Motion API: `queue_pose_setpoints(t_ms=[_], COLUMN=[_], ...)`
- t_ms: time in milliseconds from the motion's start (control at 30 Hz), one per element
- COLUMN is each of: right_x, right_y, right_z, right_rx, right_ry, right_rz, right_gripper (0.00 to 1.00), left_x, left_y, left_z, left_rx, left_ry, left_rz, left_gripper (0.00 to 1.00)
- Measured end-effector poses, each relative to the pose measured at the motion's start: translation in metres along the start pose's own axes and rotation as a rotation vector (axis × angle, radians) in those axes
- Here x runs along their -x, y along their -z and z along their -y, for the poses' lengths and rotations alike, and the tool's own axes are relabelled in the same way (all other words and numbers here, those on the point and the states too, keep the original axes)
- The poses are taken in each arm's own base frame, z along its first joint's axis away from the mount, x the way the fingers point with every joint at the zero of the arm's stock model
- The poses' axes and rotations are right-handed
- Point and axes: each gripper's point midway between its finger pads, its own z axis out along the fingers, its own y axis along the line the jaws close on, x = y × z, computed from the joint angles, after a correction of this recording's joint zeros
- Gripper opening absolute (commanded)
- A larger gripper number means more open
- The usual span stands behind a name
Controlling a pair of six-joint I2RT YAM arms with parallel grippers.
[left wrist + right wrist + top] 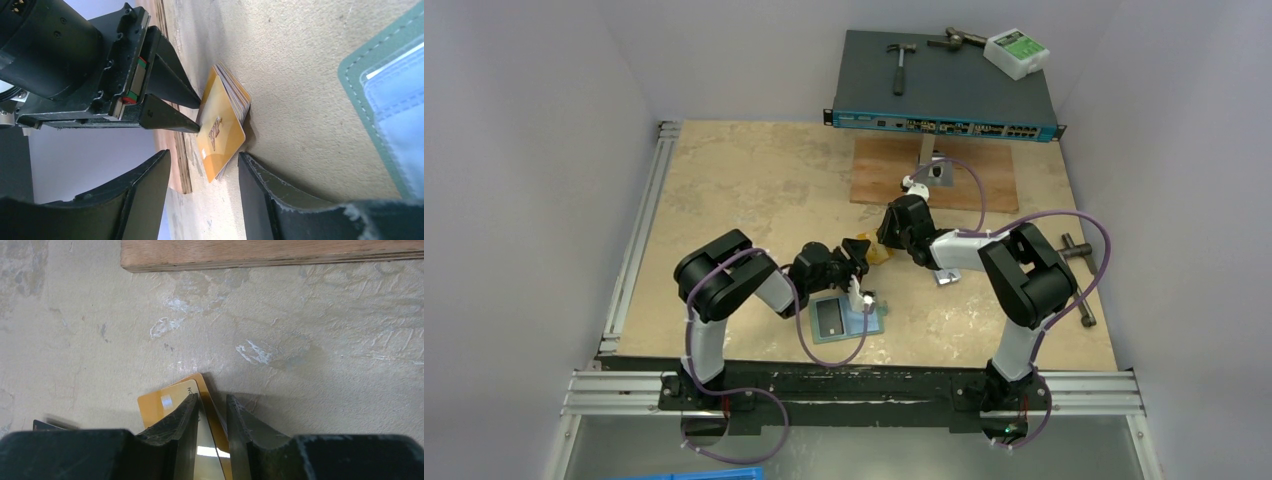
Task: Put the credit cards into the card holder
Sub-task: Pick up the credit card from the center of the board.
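The credit cards (222, 125) are a fanned stack with an orange one on top, tipped up on edge on the table. My right gripper (211, 402) is shut on them from the far side, and the orange card (160, 405) slants between its fingers. My left gripper (205, 155) is open, with the stack's lower corner between its fingertips and a gap on both sides. The two grippers meet at mid-table over the cards (876, 250). The teal card holder (856, 325) lies open just in front, with a dark-faced card on it. Its stitched edge (354, 80) and pale blue lining show in the left wrist view.
A wooden board (924, 175) lies behind the grippers. Behind it a network switch (944, 90) carries a hammer (900, 68) and a white box (1016, 52). A metal tool (1079, 280) lies at the table's right edge.
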Motion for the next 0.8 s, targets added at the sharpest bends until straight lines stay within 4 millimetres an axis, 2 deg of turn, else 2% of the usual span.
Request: queue_pose_setpoints(t_ms=[367, 500, 700, 800], right_x=[0.0, 0.0, -0.001, -0.003], right_y=[0.0, 0.0, 0.001, 0.005], right_z=[0.0, 0.0, -0.002, -0.004], right_rx=[0.005, 0.007, 0.023, 0.047], right_ry=[-0.003, -0.004, -0.015, -0.024], right_rz=[0.006, 0.009, 0.014, 0.017], right_gripper=[0.23, 0.24, 0.47, 0.51], left_x=[0.01, 0.009, 0.0, -0.008], left_y=[-0.002, -0.002, -0.003, 0.003], left_z=[0.0, -0.001, -0.007, -0.024], left_rx=[0.002, 0.003, 0.012, 0.026], left_ry=[0.014, 0.018, 0.106, 0.19], left_rz=[0.017, 0.012, -0.033, -0.067], left_gripper=[0.48, 0.42, 0.34, 0.32])
